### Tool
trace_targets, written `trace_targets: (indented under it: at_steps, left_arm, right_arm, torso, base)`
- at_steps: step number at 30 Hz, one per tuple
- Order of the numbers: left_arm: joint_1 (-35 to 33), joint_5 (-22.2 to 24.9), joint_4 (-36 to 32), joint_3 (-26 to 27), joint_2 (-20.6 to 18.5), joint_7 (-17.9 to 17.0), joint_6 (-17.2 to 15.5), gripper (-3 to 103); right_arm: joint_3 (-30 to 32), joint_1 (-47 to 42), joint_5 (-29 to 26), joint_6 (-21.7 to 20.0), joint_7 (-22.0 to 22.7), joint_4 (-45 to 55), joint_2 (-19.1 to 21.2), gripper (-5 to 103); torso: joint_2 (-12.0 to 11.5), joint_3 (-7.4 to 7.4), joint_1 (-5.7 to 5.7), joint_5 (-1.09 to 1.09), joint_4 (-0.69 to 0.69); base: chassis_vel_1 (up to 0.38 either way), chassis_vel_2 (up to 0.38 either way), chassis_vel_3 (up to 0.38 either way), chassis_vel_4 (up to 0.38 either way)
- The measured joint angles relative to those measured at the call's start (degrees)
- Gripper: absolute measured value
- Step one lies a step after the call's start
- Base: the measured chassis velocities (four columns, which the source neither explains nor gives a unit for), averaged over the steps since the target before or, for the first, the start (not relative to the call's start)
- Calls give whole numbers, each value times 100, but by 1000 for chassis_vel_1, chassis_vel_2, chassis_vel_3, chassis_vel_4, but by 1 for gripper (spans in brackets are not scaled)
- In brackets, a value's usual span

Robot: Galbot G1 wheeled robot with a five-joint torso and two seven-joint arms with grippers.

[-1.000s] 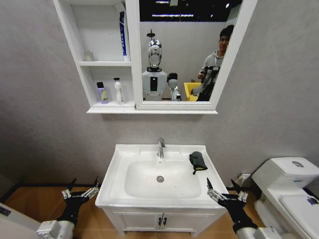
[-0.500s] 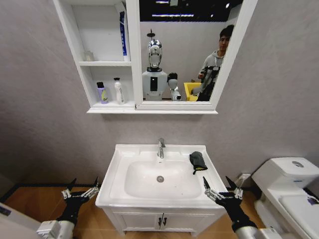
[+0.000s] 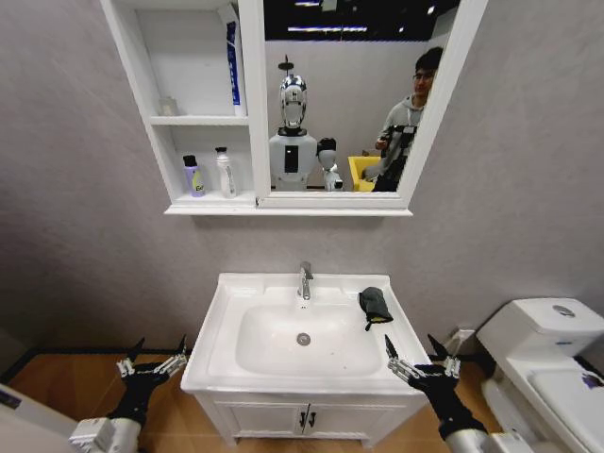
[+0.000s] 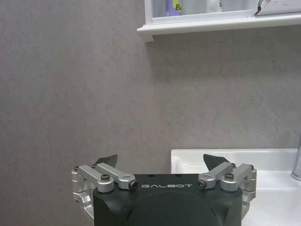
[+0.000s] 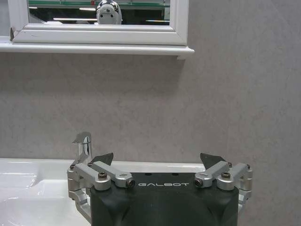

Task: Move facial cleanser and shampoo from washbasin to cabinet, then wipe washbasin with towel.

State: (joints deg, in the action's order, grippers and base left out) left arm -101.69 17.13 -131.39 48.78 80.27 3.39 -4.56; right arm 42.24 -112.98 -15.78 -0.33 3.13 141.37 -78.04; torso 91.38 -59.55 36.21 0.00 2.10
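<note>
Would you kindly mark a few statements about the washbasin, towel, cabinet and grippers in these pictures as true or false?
1. The towel lies on the washbasin rim, right of the tap. True.
2. Two bottles stand on the cabinet bottom shelf. True.
3. The right gripper holds the towel. False: its jaws are open and empty, at the basin's front right corner.
4. The left gripper rests inside the basin. False: it hangs open beside the basin's left edge.

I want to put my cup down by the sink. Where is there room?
The washbasin rim left of the tap is bare, and so is the front edge between the two grippers. Right of the tap, the towel takes the corner. In the cabinet, the bottom shelf holds two bottles, so it is crowded.
</note>
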Motion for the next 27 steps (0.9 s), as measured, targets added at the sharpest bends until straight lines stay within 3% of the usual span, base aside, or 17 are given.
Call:
trace_targets:
  at_steps: [12, 23, 26, 27]
  left_arm:
    - [0, 0, 0, 0, 0, 0, 0, 100]
    - [0, 0, 0, 0, 0, 0, 0, 100]
    - [-1, 0, 0, 0, 0, 0, 0, 100]
    - [0, 0, 0, 0, 0, 0, 0, 100]
  right_arm:
    - [-1, 1, 3, 0, 6, -2, 0, 100]
    - [-1, 1, 3, 0, 7, -3, 0, 100]
    - [-1, 1, 4, 1, 7, -2, -1, 100]
    - [-1, 1, 4, 0, 7, -2, 0, 100]
  torso:
    - [1, 1, -5, -1, 1]
    - [1, 0, -2, 5, -1]
    - [2, 1, -5, -5, -1]
    - [1, 0, -5, 2, 0]
  base:
    - [163, -177, -163, 178]
    - [311, -301, -306, 294]
    - [360, -367, -351, 379]
    - [393, -370, -391, 385]
